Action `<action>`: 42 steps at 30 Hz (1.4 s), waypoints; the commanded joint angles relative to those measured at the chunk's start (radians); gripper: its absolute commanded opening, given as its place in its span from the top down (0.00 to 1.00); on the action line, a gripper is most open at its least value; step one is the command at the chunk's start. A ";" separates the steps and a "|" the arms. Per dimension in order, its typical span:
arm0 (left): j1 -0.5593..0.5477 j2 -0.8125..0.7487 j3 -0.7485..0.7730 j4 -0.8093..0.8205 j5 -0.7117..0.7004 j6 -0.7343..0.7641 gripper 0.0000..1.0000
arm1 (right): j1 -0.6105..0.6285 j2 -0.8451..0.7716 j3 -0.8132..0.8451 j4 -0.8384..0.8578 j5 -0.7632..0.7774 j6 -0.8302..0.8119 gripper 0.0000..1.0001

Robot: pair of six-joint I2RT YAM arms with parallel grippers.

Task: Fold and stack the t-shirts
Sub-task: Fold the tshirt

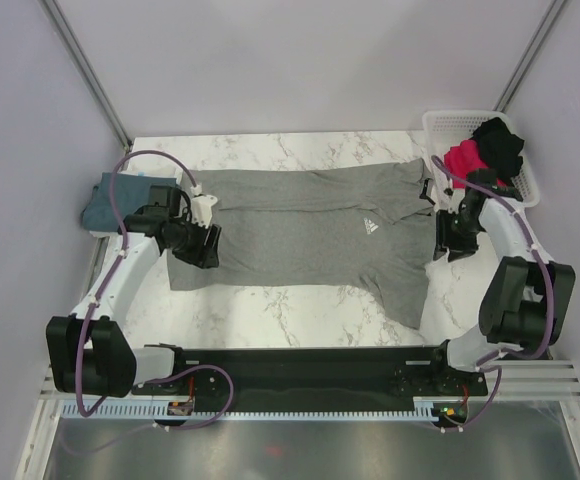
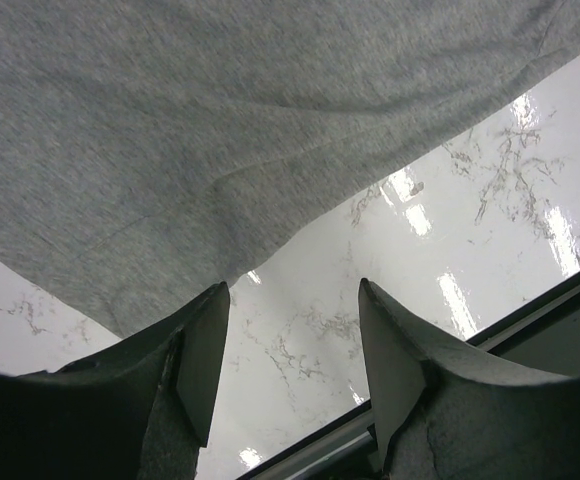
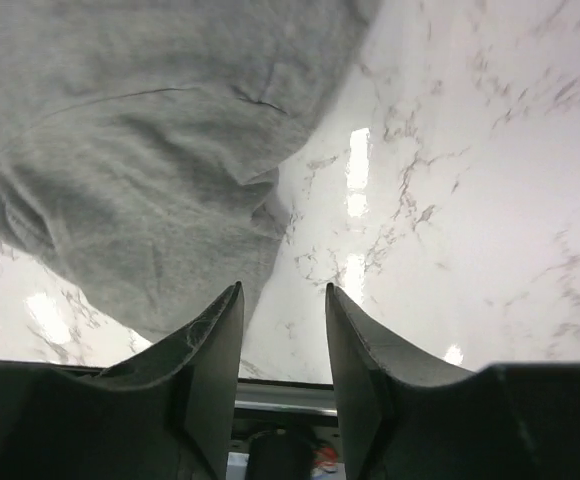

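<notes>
**Heather-grey cloth t-shirt w/ white chest logo (image 1: 310,235) spread flat**

On white marble table (image 1: 270,320), centre. Left gripper (image 2: 292,285) at its hem corner, jaws apart, nothing btwn. Right gripper (image 3: 284,287) at shirt's opposite end, same. Folded teal-blue shirt (image 1: 98,203) at table's left edge. Pink shirt (image 1: 462,160) & black shirt (image 1: 500,140) in white plastic basket (image 1: 445,122), far right.

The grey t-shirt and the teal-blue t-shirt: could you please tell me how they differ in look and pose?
The grey t-shirt lies spread flat across the middle of the table; the teal-blue t-shirt sits as a compact bundle at its left edge. The grey one bears a small white chest logo; the teal-blue one shows no mark. The grey one covers far more surface. Both are plain cloth, lying on the table.
</notes>
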 commanded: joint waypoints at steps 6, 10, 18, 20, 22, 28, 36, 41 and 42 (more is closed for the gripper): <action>-0.003 -0.067 -0.108 0.089 -0.027 0.139 0.37 | 0.019 -0.322 -0.065 -0.109 -0.224 -0.819 0.56; -0.003 -0.097 -0.166 0.133 -0.037 0.244 0.37 | 0.029 -0.463 -0.245 -0.089 -0.258 -1.120 0.58; -0.003 -0.043 -0.131 0.137 -0.057 0.217 0.37 | 0.040 -0.573 -0.458 -0.161 -0.315 -1.474 0.60; -0.003 -0.029 -0.123 0.140 -0.056 0.212 0.37 | 0.043 -0.602 -0.501 -0.143 -0.304 -1.551 0.60; -0.003 -0.015 -0.120 0.144 -0.060 0.211 0.37 | 0.043 -0.641 -0.550 -0.130 -0.307 -1.617 0.59; -0.003 0.002 -0.119 0.153 -0.071 0.196 0.37 | 0.051 -0.753 -0.598 -0.225 -0.341 -1.774 0.59; -0.003 0.025 -0.119 0.169 -0.070 0.163 0.37 | 0.057 -0.716 -0.593 -0.262 -0.402 -1.789 0.59; -0.002 0.032 -0.119 0.175 -0.087 0.163 0.38 | 0.060 -0.668 -0.587 -0.261 -0.405 -1.803 0.59; -0.002 0.032 -0.120 0.176 -0.088 0.162 0.37 | 0.063 -0.665 -0.588 -0.261 -0.407 -1.818 0.59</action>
